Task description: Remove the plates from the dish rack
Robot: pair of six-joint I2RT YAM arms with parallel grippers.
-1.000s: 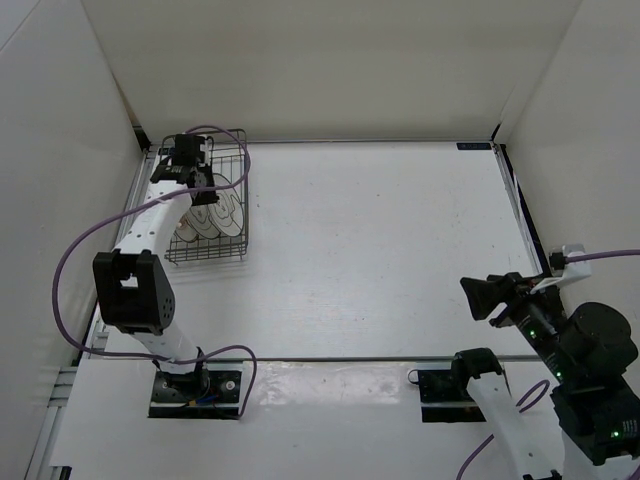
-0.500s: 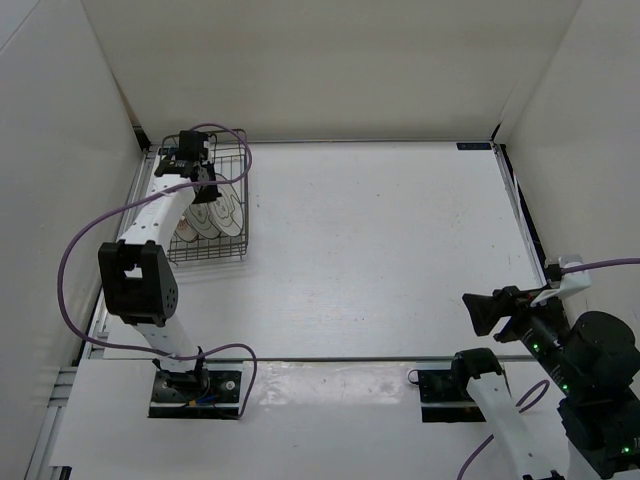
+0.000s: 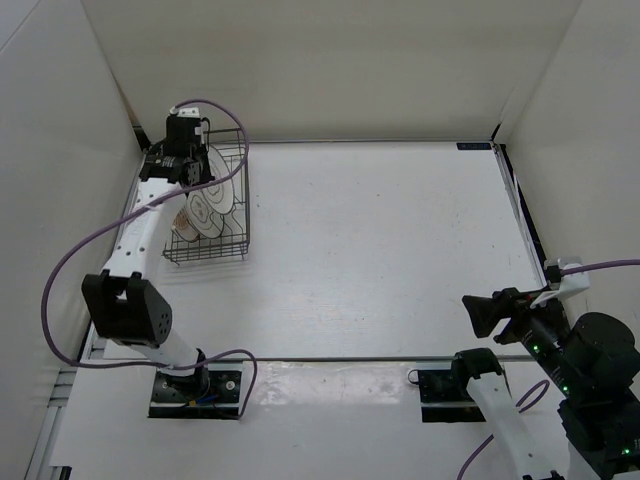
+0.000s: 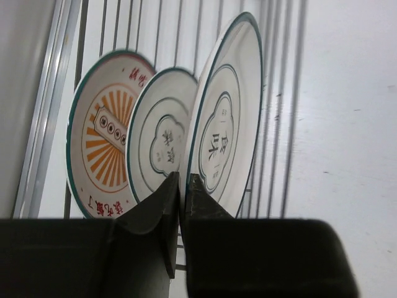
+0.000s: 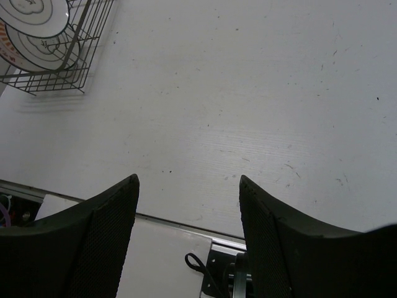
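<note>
Seen from above, the left gripper [image 3: 186,160] is hanging over the dark wire dish rack [image 3: 205,258] at the far left of the table; its wrist camera is showing the jaws pinching the edge of the green-rimmed round white plate [image 4: 226,112] (upright, probably so that it slides straight out of the rack), while in the right wrist view the right gripper [image 5: 188,186] is waiting well apart, with its jaws open and empty.

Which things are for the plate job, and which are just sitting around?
For the job: left gripper, shut on the end plate; dish rack.
Just around: right gripper, open over the table; middle plate; orange plate; purple cable.
</note>
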